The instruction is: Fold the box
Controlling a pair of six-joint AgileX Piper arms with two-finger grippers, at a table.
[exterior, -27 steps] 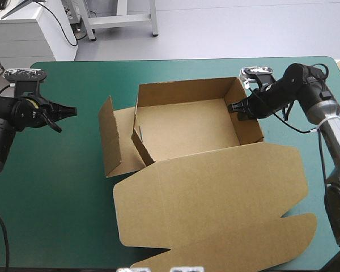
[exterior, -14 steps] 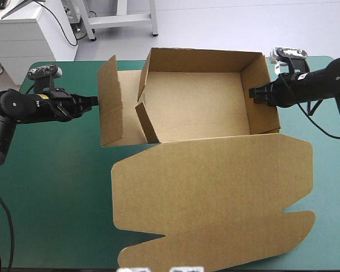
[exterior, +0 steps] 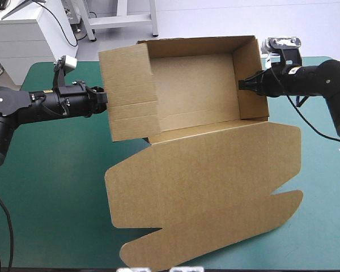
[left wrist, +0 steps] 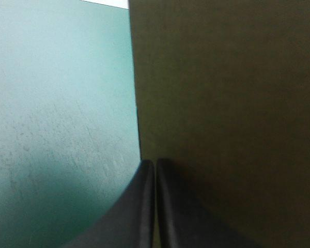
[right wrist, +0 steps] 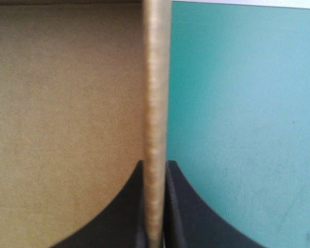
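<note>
We note box (brown board, open tray) raised between arms over far half of teal-green cover, lid spread toward near edge. Left gripper pushes left flap; right gripper clamps right wall, both all but closed.

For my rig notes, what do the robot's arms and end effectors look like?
The left arm and right arm are black with rounded joints, silver-grey further back. The left end effector and right end effector each have two broad black fingers, curved like fins and tapering to points.
</note>
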